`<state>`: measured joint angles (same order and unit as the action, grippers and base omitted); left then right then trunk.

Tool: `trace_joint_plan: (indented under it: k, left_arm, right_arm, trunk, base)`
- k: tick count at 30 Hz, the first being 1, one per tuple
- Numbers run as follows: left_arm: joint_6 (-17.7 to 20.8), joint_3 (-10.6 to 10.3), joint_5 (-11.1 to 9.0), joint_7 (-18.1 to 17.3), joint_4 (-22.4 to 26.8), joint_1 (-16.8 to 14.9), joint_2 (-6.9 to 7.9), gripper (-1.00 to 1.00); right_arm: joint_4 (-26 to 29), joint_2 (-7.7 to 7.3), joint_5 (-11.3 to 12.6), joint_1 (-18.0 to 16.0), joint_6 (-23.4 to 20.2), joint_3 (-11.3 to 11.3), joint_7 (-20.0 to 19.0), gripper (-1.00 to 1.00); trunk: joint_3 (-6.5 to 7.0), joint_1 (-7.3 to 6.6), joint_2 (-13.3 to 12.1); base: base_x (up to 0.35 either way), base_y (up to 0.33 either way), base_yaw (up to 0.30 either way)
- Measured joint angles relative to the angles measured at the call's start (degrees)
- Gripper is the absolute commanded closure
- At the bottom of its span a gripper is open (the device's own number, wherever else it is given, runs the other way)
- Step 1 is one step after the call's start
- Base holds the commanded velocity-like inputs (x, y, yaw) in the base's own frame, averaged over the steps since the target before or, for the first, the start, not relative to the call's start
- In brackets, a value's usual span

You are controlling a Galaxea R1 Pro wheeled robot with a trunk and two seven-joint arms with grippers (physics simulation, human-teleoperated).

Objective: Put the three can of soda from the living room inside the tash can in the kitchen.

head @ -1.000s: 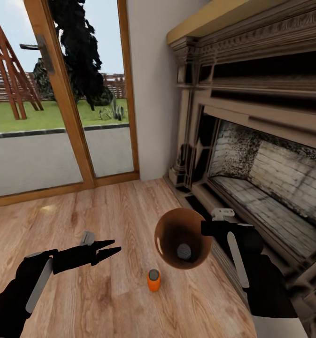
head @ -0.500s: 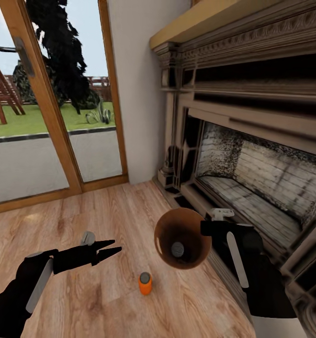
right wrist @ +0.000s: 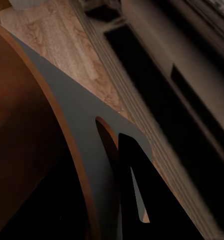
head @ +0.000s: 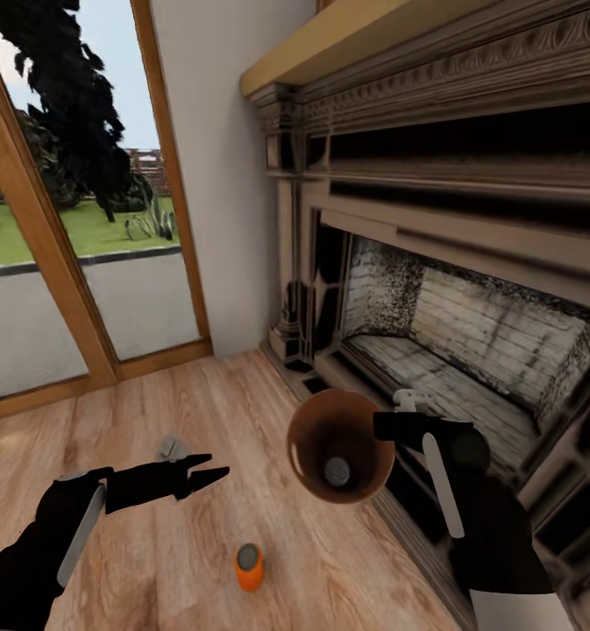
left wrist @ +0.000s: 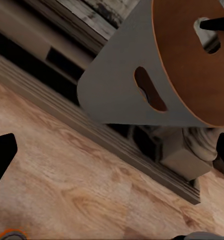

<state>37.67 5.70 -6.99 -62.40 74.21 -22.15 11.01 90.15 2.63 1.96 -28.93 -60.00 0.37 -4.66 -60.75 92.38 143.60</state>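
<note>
My right gripper (head: 384, 427) is shut on the rim of the light-brown trash can (head: 340, 438), holding it off the floor with its mouth tilted toward me. One soda can (head: 336, 471) lies inside it, its grey top showing. A second orange soda can (head: 249, 566) stands on the wood floor below and between my arms. My left gripper (head: 209, 468) hovers open above the floor, left of the bin, with nothing in it. A small grey thing (head: 167, 448), part of the arm itself, sits just behind its fingers. The left wrist view shows the bin's wall and handle slot (left wrist: 149, 90).
The brick fireplace (head: 452, 324) with its dark surround and raised hearth runs along the right, close to the right arm. A wood-framed glass door (head: 67, 263) stands at the back left. Open wood floor (head: 154, 543) spreads in front.
The whole view has swung right, so the door and the floor can slid left in the picture. Both arms keep their pose, and the bin stays in the right gripper.
</note>
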Motion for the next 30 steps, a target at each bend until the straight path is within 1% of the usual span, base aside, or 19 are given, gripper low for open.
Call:
trace_joint_plan:
  k: [4,8,10,13,30]
  left_arm:
    - [-0.18,0.33,0.45,-0.11,0.05,0.0,-0.24,-1.0]
    - [-0.21,0.58,0.48,-0.7,0.06,0.0,-0.24,-1.0]
    - [-0.15,0.68,0.42,-1.65,0.06,0.0,-0.21,-1.0]
    - [-0.14,0.71,0.4,-2.39,0.06,0.0,-0.2,-1.0]
    - [-0.13,0.78,0.4,-2.55,0.06,0.0,-0.24,-1.0]
  right_arm:
    - [0.0,-0.06,-0.34,-0.01,0.01,-0.01,0.01,1.0]
    - [0.0,-0.05,-0.02,0.01,0.0,-0.06,0.0,1.0]
    - [0.0,-0.02,0.25,0.02,0.0,-0.02,-0.01,1.0]
    - [0.0,-0.01,0.11,0.01,0.0,-0.02,0.0,1.0]
    - [0.0,-0.03,0.13,0.0,0.0,-0.07,0.0,1.0]
  trunk:
    - [0.16,0.0,0.0]
    - [0.19,0.0,0.0]
    - [0.19,0.0,0.0]
    - [0.19,0.0,0.0]
    - [0.19,0.0,0.0]
  base:
    - [0.207,0.0,-0.073]
    - [0.045,0.0,-0.015]
    - [0.008,0.0,-0.003]
    - [0.002,0.0,-0.001]
    - [0.0,0.0,0.0]
